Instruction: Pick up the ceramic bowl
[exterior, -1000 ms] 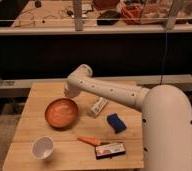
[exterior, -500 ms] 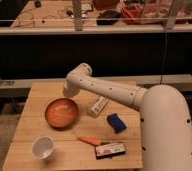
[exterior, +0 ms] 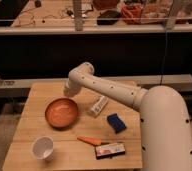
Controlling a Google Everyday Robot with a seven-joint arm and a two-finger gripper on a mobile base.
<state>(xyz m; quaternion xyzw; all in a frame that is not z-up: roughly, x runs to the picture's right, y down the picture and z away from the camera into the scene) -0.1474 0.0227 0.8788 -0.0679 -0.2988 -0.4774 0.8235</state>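
Note:
The ceramic bowl (exterior: 62, 112) is orange-brown and round, sitting upright on the left middle of the wooden table (exterior: 34, 95). My white arm reaches from the right across the table. My gripper (exterior: 68, 92) is at the arm's far end, just above the bowl's far rim, mostly hidden behind the wrist.
A white cup (exterior: 42, 148) stands at the front left. A white packet (exterior: 98, 105) lies right of the bowl, a blue sponge (exterior: 116, 123) in front of it to the right. An orange carrot-like item (exterior: 89, 141) and a flat box (exterior: 110, 150) lie near the front edge. A shelf rail runs behind.
The arm's end has stayed almost still above the bowl's far rim. The bowl and other items have not moved.

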